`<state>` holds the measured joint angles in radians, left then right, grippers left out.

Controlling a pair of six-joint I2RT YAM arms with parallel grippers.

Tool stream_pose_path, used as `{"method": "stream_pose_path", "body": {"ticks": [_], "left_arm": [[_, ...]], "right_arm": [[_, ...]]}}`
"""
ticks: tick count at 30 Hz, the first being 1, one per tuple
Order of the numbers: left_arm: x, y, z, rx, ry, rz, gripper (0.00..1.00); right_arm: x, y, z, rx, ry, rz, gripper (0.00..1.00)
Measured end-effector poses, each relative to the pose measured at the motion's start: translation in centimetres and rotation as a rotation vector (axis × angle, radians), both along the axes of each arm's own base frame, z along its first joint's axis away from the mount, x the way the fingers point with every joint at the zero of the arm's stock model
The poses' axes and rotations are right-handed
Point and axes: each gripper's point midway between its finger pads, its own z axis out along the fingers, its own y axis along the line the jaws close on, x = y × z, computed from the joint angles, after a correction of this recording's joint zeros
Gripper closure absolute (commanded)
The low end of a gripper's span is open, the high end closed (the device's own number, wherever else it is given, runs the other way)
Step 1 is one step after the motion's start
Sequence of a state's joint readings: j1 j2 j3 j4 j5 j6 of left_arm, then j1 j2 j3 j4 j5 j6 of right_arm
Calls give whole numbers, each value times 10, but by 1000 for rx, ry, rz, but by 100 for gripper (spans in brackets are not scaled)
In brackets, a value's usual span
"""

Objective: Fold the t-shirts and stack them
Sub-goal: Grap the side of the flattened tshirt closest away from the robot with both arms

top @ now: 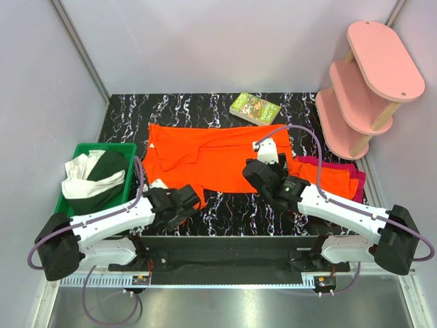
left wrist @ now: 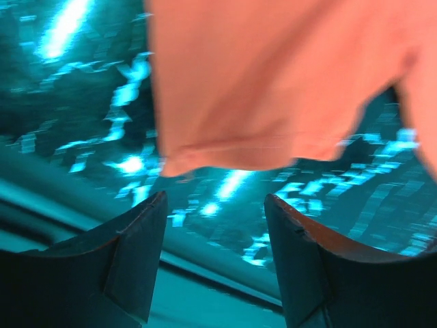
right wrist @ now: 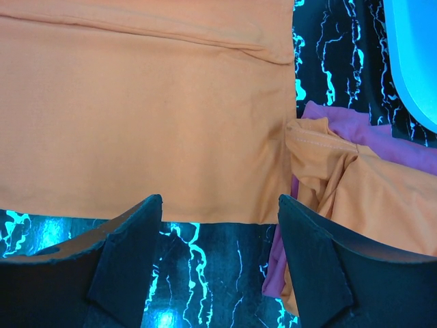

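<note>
Spread orange t-shirt [top: 212, 158], long axis left-right across table [top: 191, 109]

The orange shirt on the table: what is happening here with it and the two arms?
Two robot arms are folding t-shirts. One orange t-shirt lies spread on the table. The left gripper and the right gripper are both open at its near edge, holding nothing. On the right lies a folded stack, orange on magenta. More cloth sits in the green bin.
</note>
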<state>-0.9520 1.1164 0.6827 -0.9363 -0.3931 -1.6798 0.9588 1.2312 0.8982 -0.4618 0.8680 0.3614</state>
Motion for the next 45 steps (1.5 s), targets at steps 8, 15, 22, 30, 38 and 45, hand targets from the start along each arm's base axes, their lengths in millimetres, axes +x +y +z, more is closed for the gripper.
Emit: {"method": "stream_pose_path", "body": {"ticks": [8, 15, 22, 30, 38, 45], "left_arm": [[-25, 30, -20, 133, 100, 22, 40], [-24, 32, -34, 158, 108, 2, 40], [-14, 25, -43, 155, 91, -33, 50], [-6, 22, -44, 149, 64, -52, 98], [-3, 20, -42, 149, 48, -70, 100], [19, 12, -3, 171, -49, -137, 100]], "right_arm": [[-3, 0, -2, 18, 8, 9, 23], [-3, 1, -3, 25, 13, 12, 23], [-4, 4, -4, 33, 22, 24, 23], [-5, 5, -4, 36, 26, 28, 23], [-5, 3, -5, 53, 29, 10, 23], [2, -35, -22, 94, 105, -152, 28]]}}
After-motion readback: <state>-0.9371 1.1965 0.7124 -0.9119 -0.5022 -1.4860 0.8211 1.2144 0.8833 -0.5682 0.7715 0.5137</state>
